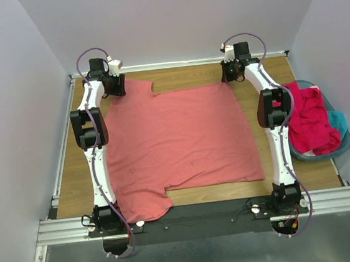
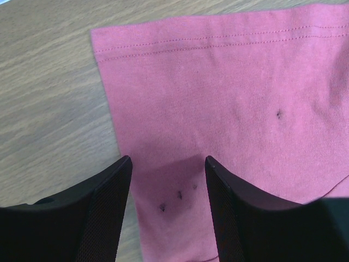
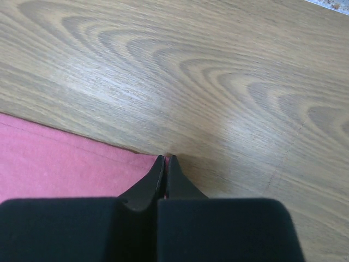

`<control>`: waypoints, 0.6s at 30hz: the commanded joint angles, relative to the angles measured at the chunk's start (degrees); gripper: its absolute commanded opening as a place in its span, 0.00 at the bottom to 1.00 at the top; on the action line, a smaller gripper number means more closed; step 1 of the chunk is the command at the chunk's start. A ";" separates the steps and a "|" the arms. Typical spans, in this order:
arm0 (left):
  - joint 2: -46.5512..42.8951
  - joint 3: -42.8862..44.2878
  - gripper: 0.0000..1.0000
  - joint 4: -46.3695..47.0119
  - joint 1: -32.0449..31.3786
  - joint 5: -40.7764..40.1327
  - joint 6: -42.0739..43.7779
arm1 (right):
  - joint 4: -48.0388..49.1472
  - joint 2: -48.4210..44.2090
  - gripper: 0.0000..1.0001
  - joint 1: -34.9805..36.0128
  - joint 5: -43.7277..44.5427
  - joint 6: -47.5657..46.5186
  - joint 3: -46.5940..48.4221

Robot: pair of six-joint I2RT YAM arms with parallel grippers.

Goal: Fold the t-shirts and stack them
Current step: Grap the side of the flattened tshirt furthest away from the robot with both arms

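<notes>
counter: wood-grain counter [image 1: 176, 79] | shirt: salmon-pink knit t-shirt [image 1: 182, 136] spread flat mid-counter; double-stitched hem and dark specks show in left wrist view only | basket: round teal plastic basket [image 1: 346, 141] at right, crumpled magenta t-shirt [image 1: 312, 123] inside | left tool [image 2: 168, 159] wide over far-left cloth | right tool [image 3: 165, 158] pinched on far-right hem corner

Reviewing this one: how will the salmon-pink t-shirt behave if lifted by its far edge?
Likely floppy: the salmon-pink t-shirt lies thin and flat, so it should sag between grips. Probably light: the right fingers, shut, seem to pinch only its corner. The knit weave suggests it won't slip easily.
</notes>
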 commanded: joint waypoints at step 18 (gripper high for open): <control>-2.60 1.61 0.62 -1.84 1.83 -4.90 -0.42 | -3.82 0.67 0.01 0.65 1.24 -1.01 -1.29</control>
